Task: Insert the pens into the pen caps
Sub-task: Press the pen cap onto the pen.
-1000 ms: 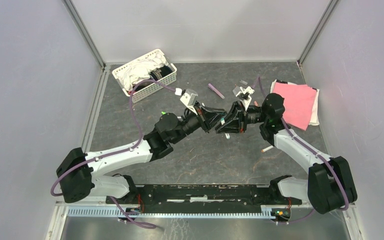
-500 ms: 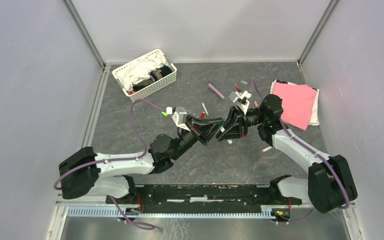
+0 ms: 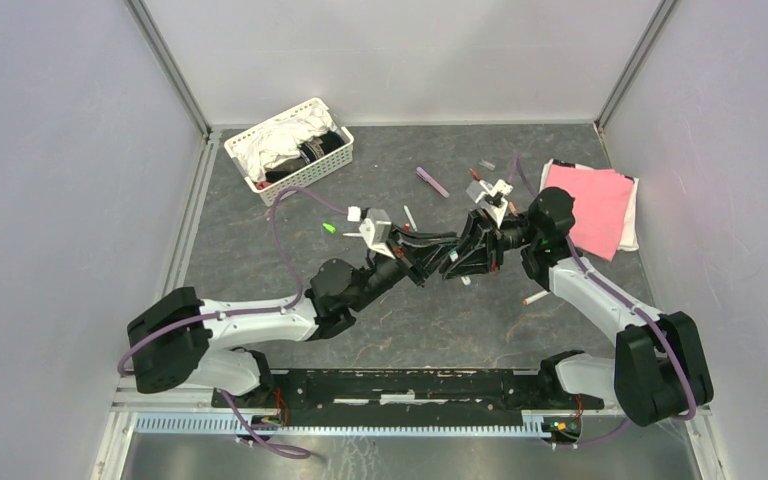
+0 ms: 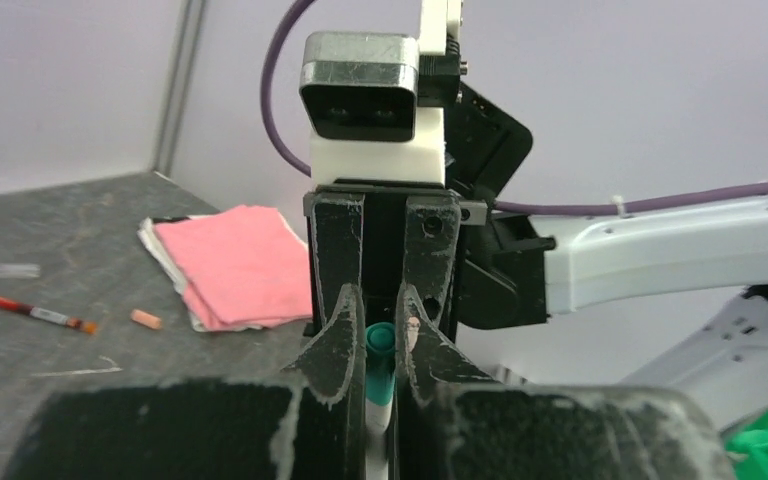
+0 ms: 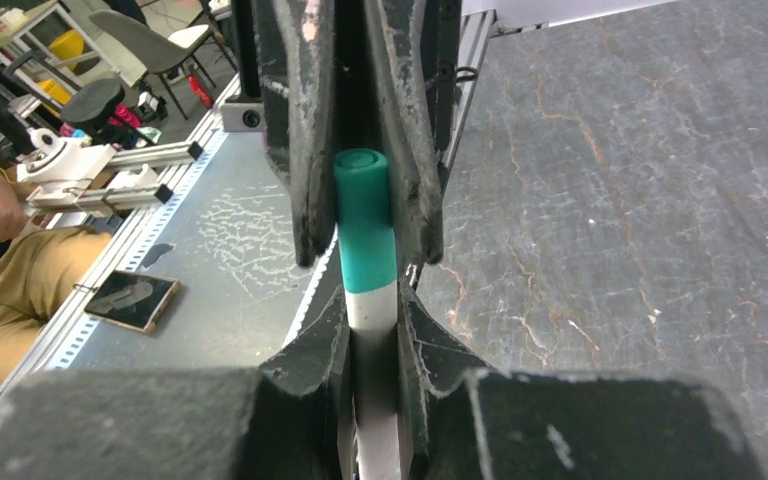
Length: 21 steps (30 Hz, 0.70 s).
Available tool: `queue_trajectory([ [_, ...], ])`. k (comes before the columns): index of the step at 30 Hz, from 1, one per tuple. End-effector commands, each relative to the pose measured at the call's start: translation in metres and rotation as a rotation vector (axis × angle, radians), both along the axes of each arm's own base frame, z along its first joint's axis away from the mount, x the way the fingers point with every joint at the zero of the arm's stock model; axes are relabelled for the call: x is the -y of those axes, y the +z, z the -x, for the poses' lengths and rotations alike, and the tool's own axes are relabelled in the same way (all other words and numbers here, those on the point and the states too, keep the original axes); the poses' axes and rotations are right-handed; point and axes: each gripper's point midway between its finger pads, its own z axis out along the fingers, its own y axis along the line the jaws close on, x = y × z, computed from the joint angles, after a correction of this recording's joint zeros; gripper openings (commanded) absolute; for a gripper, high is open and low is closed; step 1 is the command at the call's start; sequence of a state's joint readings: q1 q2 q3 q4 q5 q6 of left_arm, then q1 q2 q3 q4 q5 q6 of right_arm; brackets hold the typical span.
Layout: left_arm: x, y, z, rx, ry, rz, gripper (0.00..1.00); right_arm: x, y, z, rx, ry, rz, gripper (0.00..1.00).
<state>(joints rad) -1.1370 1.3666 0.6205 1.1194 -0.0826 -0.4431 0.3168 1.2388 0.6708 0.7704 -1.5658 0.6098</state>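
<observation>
Where the two grippers meet tip to tip above the table (image 3: 430,320), a teal-capped pen (image 5: 368,290) is clamped between them. Its white barrel (image 5: 372,350) is pinched by the right gripper (image 5: 371,318), whose jaws are set narrow on it. The teal cap (image 5: 364,225) is gripped at its far end by the left gripper (image 4: 380,352), which is closed almost tight. The cap is seen seated over the barrel's tip. Just beyond the left gripper a white pen (image 3: 410,217) is seen on the table, and a small green piece (image 3: 329,228) is found to that gripper's left. Farther beyond, a purple pen (image 3: 432,181) is seen. An orange-tipped pen (image 3: 534,297) is seen on the near side of the right arm. A pink cloth (image 3: 588,205) is spread to the right gripper's right, and a white basket (image 3: 290,150) is set well beyond and left of the left gripper.
</observation>
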Motion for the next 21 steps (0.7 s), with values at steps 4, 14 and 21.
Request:
queue_trajectory([
  [4, -0.013, -0.238, 0.145, -0.345, -0.629, -0.76, 0.02, -0.014, 0.077, -0.083, 0.208, -0.465, -0.212, 0.0],
  [14, -0.011, -0.249, 0.149, -0.442, -0.582, -0.758, 0.02, -0.014, 0.075, -0.088, 0.193, -0.483, -0.206, 0.0],
  [21, 0.004, -0.2, 0.103, -0.423, -0.377, -0.599, 0.1, -0.015, 0.052, -0.084, 0.182, -0.465, -0.146, 0.0],
])
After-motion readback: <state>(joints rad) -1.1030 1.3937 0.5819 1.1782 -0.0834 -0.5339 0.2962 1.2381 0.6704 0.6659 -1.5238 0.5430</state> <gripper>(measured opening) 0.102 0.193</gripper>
